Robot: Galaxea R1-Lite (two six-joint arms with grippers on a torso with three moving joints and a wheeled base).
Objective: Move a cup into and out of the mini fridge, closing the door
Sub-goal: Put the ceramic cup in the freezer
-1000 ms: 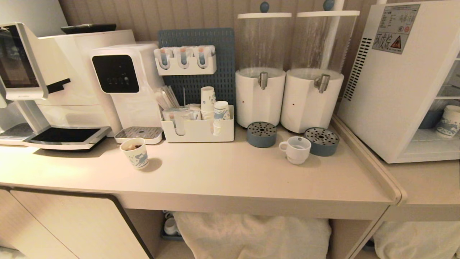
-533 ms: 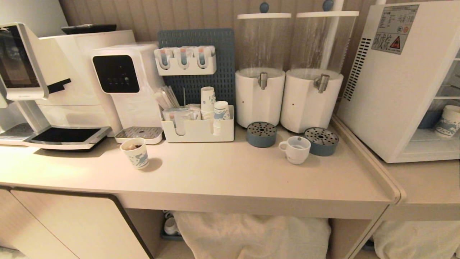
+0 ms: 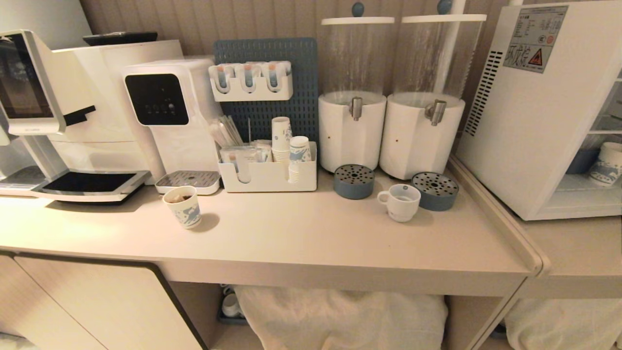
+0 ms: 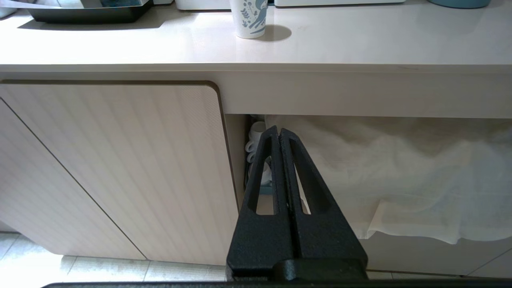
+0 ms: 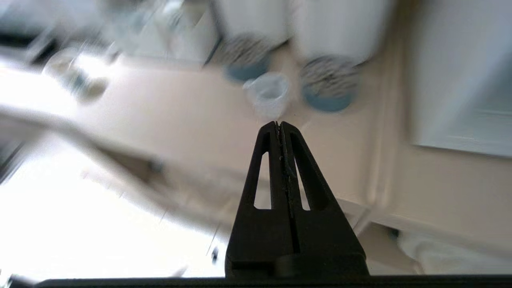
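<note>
Cup (image 3: 401, 201): stands upright on the surface (image 3: 311, 233), handle turned away from the mini fridge, touched by nothing.
Beside the cup: a blue drip tray (image 3: 435, 190) just on its fridge side; a second drip tray (image 3: 354, 181) on the other side; two white drink dispensers (image 3: 388, 131) right behind the cup.
Mini fridge (image 3: 529, 121): well apart from the cup, on the adjoining lower counter; a raised edge strip of the surface runs between cup and fridge; a patterned paper cup sits on an inner shelf.
Farther from the cup: a patterned paper cup (image 3: 183, 207), white organiser, coffee machines.
Left tool (image 4: 279, 134): tips pressed together, empty, below the surface edge.
Right tool (image 5: 279, 126): tips pressed together, empty, pointing toward the cup, apart from it.
</note>
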